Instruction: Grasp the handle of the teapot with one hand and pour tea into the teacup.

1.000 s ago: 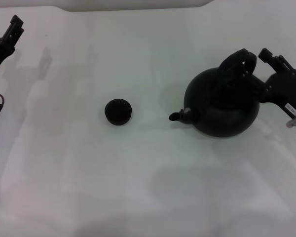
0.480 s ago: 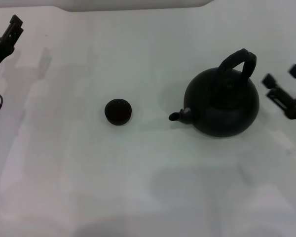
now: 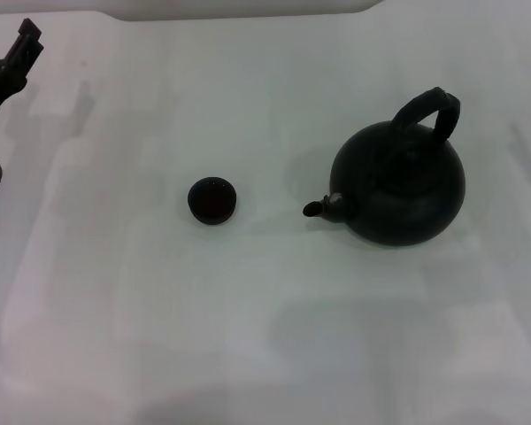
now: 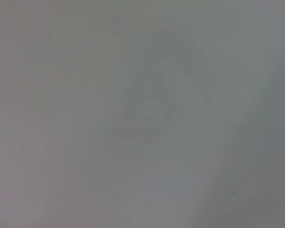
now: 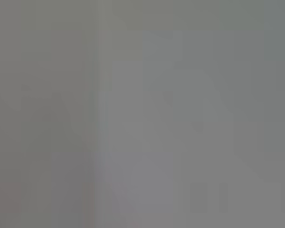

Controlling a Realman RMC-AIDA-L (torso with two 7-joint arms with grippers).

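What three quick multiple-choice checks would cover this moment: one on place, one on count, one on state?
1. Which way does the short spout of the round black cast-iron-look teapot point?
A. toward the small dark round teacup
B. away from that cup
C. straight up

2. How many cups stand on the white table?
A. three
B. two
C. one

3. What holds the thick black arched handle?
A. the right hand
B. nothing
C. the left hand

Answers:
1 A, the spout tip faces the cup across a bare gap of table.
2 C, only one cup shows in the head view.
3 B, the handle stands free; the left hand sits at the far left table edge, and the right one is out of view.
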